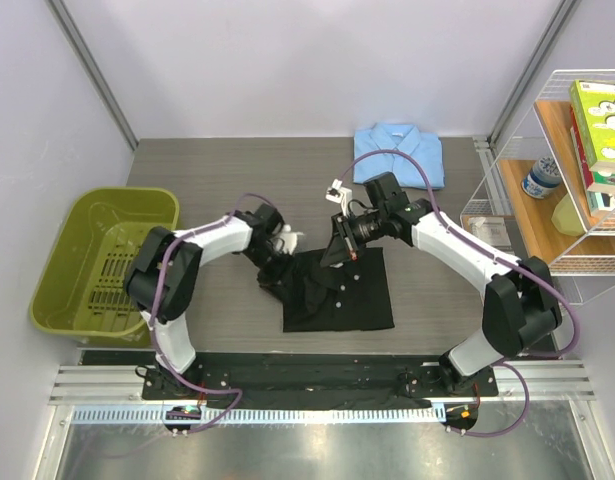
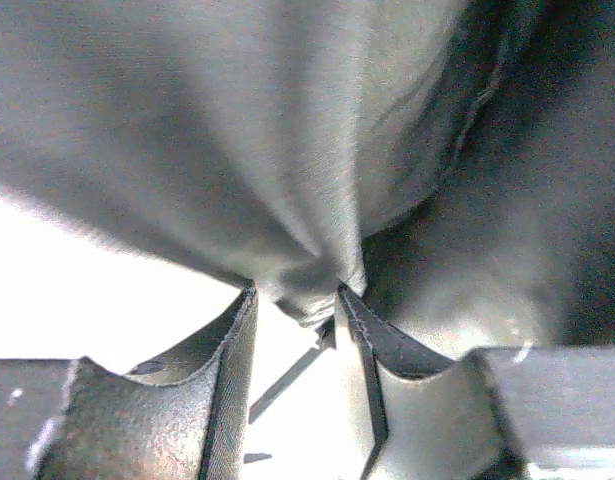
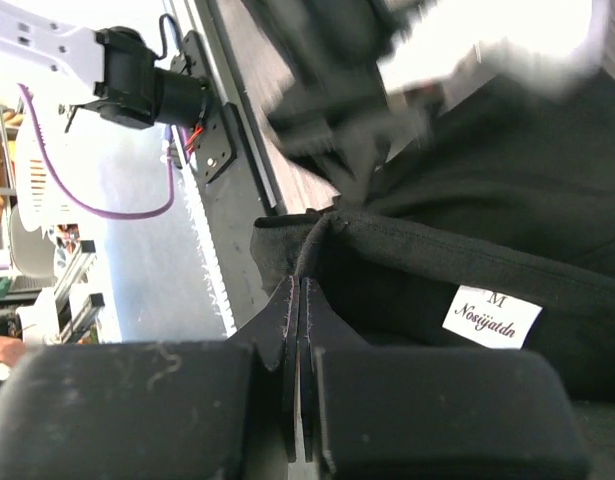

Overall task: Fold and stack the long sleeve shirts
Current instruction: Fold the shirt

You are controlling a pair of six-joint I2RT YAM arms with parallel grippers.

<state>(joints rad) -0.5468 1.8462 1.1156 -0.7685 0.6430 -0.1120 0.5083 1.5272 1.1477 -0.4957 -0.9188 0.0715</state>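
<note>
Black shirt (image 1: 342,290) lies under and between both grippers, mid-fold. The collar end is up by the right gripper (image 1: 339,250) and the button line runs from there back toward the arm bases, so that looks like its long axis. Light blue shirt (image 1: 399,153) sits already folded, well beyond the right gripper. The right gripper's jaws are pressed together on the black collar edge, with the neck label (image 3: 492,315) just beside them. Left gripper (image 1: 277,250) pinches a gathered tuck of the shirt's bunched left side between part-spread fingers. Next, I'd say, that flap must be carried across toward the right gripper and laid flat — then stacking.
</note>
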